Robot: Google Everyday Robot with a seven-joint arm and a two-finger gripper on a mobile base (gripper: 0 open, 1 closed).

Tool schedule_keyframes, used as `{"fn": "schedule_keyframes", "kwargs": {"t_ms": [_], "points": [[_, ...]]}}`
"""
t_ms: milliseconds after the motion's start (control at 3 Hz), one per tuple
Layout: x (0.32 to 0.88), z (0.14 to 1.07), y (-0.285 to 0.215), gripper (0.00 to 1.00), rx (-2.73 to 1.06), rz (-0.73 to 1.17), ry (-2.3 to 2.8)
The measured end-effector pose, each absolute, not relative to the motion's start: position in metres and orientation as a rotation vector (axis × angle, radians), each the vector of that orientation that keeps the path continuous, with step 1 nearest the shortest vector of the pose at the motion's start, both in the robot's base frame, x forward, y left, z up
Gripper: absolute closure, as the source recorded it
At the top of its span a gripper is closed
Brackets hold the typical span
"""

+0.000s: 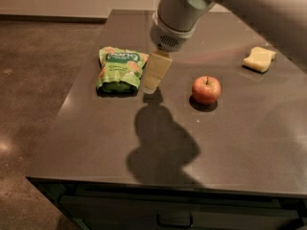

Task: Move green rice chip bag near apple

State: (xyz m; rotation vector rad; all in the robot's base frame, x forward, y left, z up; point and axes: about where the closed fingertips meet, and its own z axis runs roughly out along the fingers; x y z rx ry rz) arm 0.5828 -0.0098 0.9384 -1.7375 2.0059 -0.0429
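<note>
while the arm reaches in from the upper right, the gripper [151,83] hangs just beside the green rice chip bag [119,71], at its right edge; i cannot tell if it is spread or pressed together. the bag lies flat on the dark table [96,143], its long axis running away from the camera, logo panel at the far end, white lettering unreadable. the apple [206,89] sits apart to the right, stem up.
</note>
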Motion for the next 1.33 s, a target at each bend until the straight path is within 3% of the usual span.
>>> {"fn": "schedule_keyframes", "kwargs": {"t_ms": [667,1333], "points": [[0.611,0.909,0.047,0.00,-1.791,-0.048,2.019],[0.634,0.881,0.072,0.00,-1.823,-0.048,2.044]]}}
